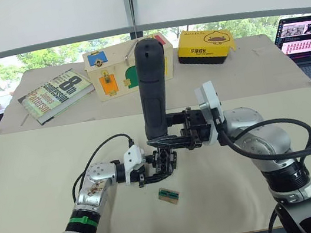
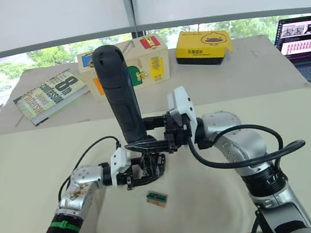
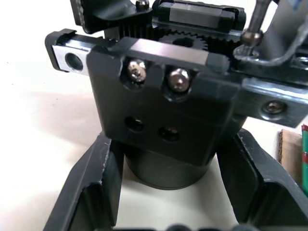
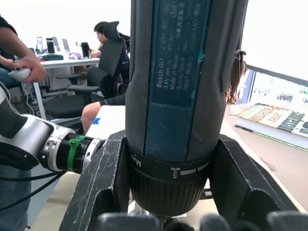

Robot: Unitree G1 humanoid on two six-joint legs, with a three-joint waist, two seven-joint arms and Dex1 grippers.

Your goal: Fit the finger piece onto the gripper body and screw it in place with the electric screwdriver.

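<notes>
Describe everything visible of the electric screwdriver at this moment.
The electric screwdriver is a thick black cylinder with a rounded top and a dark panel of fine print. It stands nearly upright, bit end down, over the gripper body. The right gripper clamps it near the lower collar, a black finger on each side. The left gripper holds the gripper body on the tan table. The bit tip is hidden.

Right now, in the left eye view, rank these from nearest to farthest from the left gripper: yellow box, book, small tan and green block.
From the left gripper:
1. Small tan and green block, just beside it on the near table.
2. Book, far table, left.
3. Yellow box, far table, right.
</notes>
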